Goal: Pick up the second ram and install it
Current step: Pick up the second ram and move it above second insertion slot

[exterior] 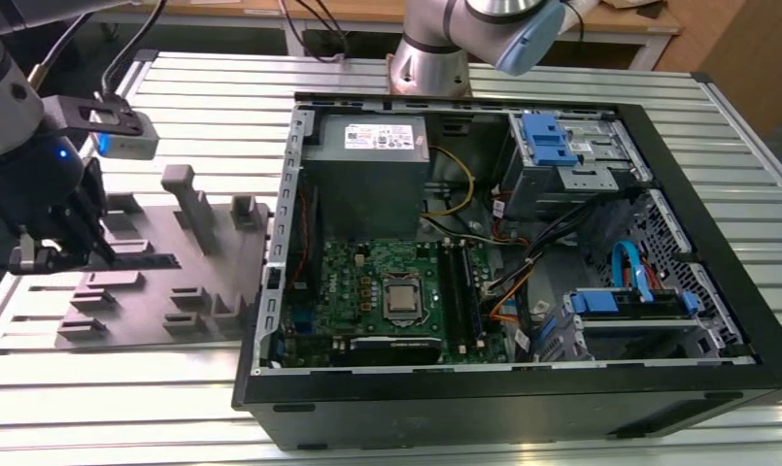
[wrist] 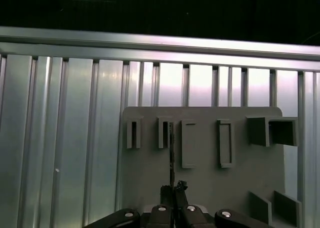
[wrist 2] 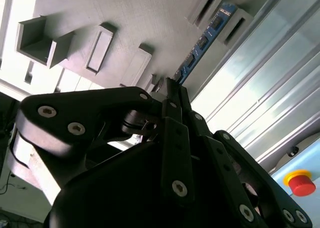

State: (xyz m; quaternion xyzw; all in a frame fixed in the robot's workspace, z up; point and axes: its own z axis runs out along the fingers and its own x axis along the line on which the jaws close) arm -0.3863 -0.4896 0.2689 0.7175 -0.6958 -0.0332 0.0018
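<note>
Working with gripper [wrist: 173, 187] pinched shut on one end of the memory stick [wrist 2: 202, 41], held edge-up above grey tray [wrist: 210, 188] beside the case [exterior: 494, 403]; already lifted out, clear of slots.

Tray [exterior: 131, 325], grey: upright pegs [exterior: 181, 194] rise between the gripper [wrist: 173, 189] and the case [exterior: 494, 393]; slot blocks [wrist: 132, 134] sit below the second ram [wrist 2: 202, 41].
Case wall [exterior: 278, 243]: raised barrier just beside the tray.
Motherboard [exterior: 364, 277]: open from above.
Cables [exterior: 533, 243]: crowd its edge toward the exterior view's right.
Power supply [exterior: 364, 146]: bounds it toward the exterior view's top.
Table [exterior: 119, 408]: open slats around the tray.
</note>
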